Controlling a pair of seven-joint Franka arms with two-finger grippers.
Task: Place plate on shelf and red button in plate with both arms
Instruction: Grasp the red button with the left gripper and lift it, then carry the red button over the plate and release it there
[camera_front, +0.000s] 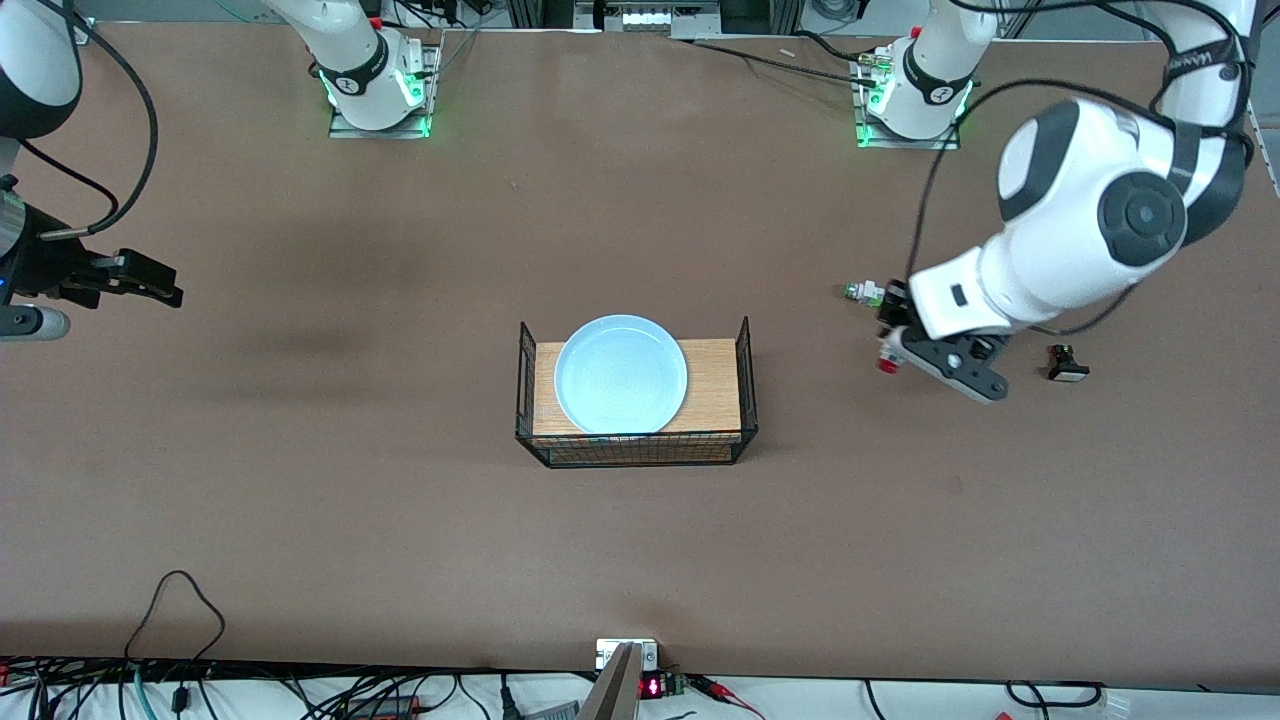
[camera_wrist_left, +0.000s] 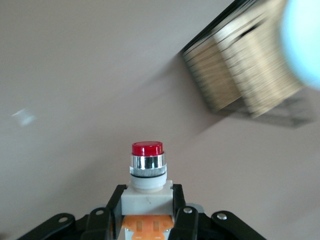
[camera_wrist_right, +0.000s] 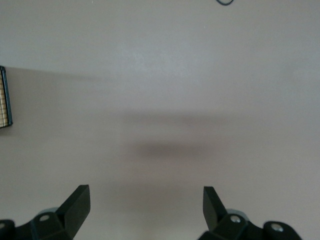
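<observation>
Pinching the red button (camera_wrist_left: 147, 172), the left end effector (camera_wrist_left: 148, 212) had yet to deliver it; the plate (camera_front: 621, 373) lay in the basket (camera_front: 745, 380), the right end effector (camera_wrist_right: 146, 205) waiting spread.

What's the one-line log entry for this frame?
left end effector: shut on red button | right end effector: open, waiting | plate: in basket

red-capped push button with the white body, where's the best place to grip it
Grip the red-capped push button with white body across its flat-sided white body, below the round chrome collar, coming from the orange end. The left gripper holds it so; the right gripper waits open.
</observation>
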